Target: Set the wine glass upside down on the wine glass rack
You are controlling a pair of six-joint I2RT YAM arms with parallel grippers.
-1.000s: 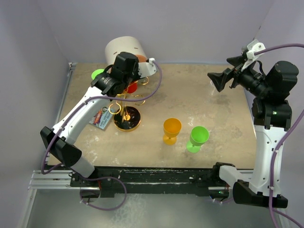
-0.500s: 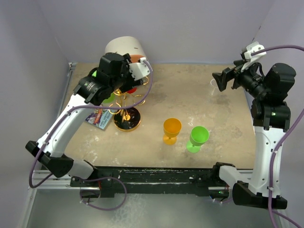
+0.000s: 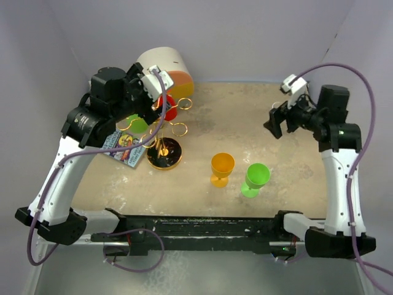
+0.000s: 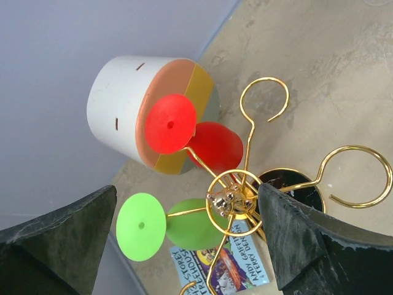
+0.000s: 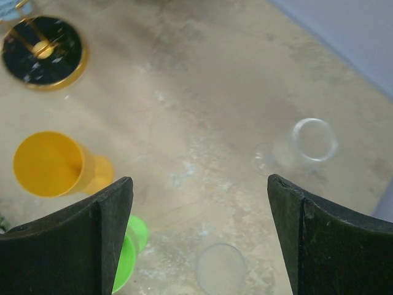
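**Wide open, nothing held**

Left gripper (image 4: 187, 195) gapes empty above the wine glass rack (image 4: 232, 200) — red wine glass (image 4: 215, 147) hangs inverted on it. Right gripper (image 5: 198, 181) open, empty too. A sideways drift could snag a gold loop (image 4: 264, 78) and tip everything.

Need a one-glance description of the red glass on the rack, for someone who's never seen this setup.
At the back left of the table stands the wine glass rack, a gold wire stand on a round black base. Two glasses hang foot-up on its arms; the red wine glass is the one nearest the cream-and-orange cylinder. Its rack neighbour, the green glass, differs only in colour.
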